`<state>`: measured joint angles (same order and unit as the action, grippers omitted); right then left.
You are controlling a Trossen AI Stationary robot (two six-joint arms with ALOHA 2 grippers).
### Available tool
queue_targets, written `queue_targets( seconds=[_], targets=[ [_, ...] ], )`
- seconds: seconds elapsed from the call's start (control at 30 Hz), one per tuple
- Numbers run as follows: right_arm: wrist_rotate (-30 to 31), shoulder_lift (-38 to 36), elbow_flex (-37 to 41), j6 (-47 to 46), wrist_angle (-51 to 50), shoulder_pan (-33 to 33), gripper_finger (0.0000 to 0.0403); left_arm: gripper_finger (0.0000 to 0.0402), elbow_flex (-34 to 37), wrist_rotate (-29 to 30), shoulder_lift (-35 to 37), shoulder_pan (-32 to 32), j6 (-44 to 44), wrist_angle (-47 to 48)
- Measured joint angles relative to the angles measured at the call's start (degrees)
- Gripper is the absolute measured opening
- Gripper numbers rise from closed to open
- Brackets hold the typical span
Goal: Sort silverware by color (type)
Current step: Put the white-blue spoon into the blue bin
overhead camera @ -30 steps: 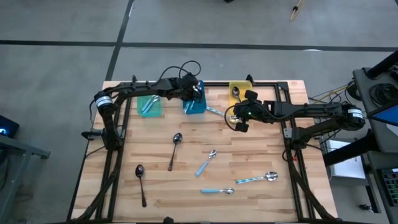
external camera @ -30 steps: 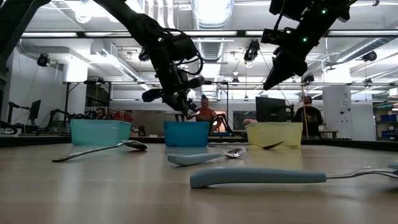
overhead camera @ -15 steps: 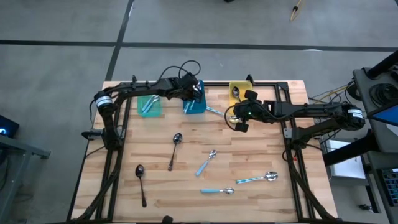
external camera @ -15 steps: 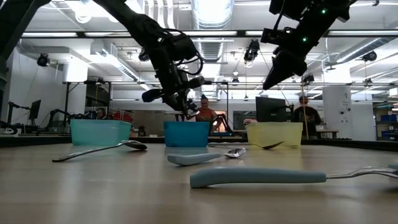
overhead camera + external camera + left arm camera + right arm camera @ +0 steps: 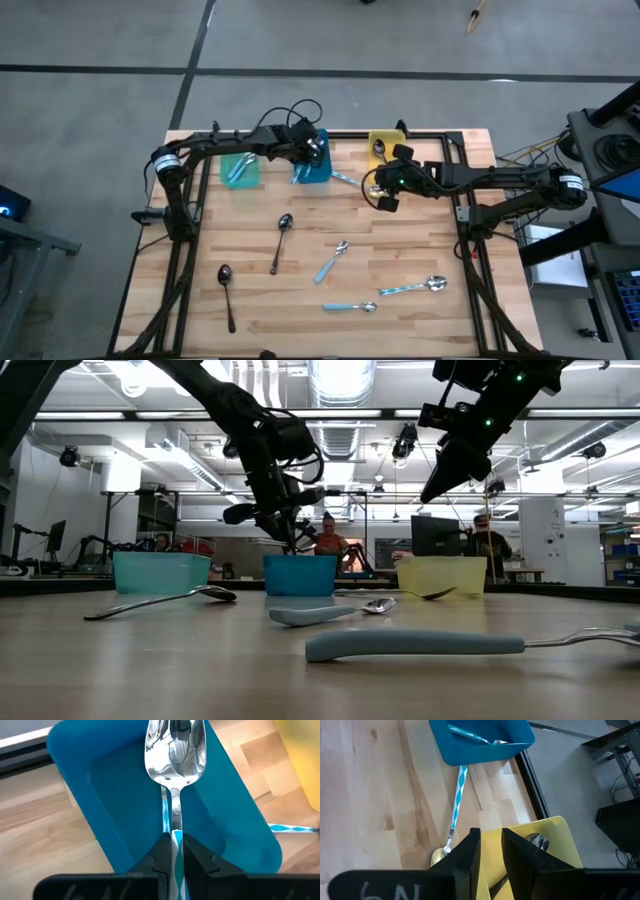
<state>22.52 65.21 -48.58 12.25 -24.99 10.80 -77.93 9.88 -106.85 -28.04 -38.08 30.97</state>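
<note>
Stretching under both arms is a pale wooden tabletop [image 5: 420, 240] inside a dark frame, standing on a grey floor [image 5: 90, 120] crossed by dark lines. In the low view the room behind is a wide workshop with ceiling ducts [image 5: 340, 380], monitors and two people [image 5: 327, 540] standing far beyond the bins.

The left tool [image 5: 173, 842] is clamped together on the striped light-blue handle of a silver-bowled spoon [image 5: 175, 745], and hangs over the blue bin [image 5: 110, 795]. The teal bin [image 5: 240, 170], with blue-handled spoons in it, sits just to the outer side of this tool.

The right tool [image 5: 490, 840] hovers over the near edge of the yellow bin [image 5: 555, 835], where one spoon [image 5: 536, 840] lies. Whether this tool grips anything I cannot tell. Between the two tools a striped-handled spoon [image 5: 456, 800] lies flat on the wood, touching the blue bin's base. Another blue-handled spoon [image 5: 475, 737] rests inside that bin.

Well apart from both tools, toward the front edge, lie two dark spoons [image 5: 282, 240] [image 5: 226, 290] and three blue-handled ones [image 5: 332, 262] [image 5: 412, 287] [image 5: 350, 307].

Against a second ago, the left tool has shifted slightly toward the teal bin, with its spoon still held. The right tool has barely moved, the loose spoons lie as before, and the person behind the yellow bin has stepped a little sideways.
</note>
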Motion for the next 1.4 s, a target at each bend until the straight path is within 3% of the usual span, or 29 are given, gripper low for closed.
queue_targets(
  seconds=[0.4, 0.6, 0.97, 1.4],
  targets=[
    [0.0, 0.0, 0.0, 0.22, 0.0, -0.01, 0.0066, 0.0012, 0.04, 0.01, -0.05, -0.05, -0.15, -1.97],
    [-0.02, 0.0, 0.0, 0.26, 0.28, 0.01, 0.0068, 0.0012, -2.51, -1.88, -3.92, -0.54, 1.61, -3.71],
    [-0.07, 0.0, 0.0, 0.39, 0.37, 0.12, 0.0064, 0.0012, -13.1, -0.86, -11.15, -0.56, 4.02, 8.66],
    [-0.2, 0.0, 0.0, 0.39, 0.39, 0.11, 0.0063, 0.0036, -13.97, -0.34, -12.76, -0.56, 2.81, 9.36]
  ],
)
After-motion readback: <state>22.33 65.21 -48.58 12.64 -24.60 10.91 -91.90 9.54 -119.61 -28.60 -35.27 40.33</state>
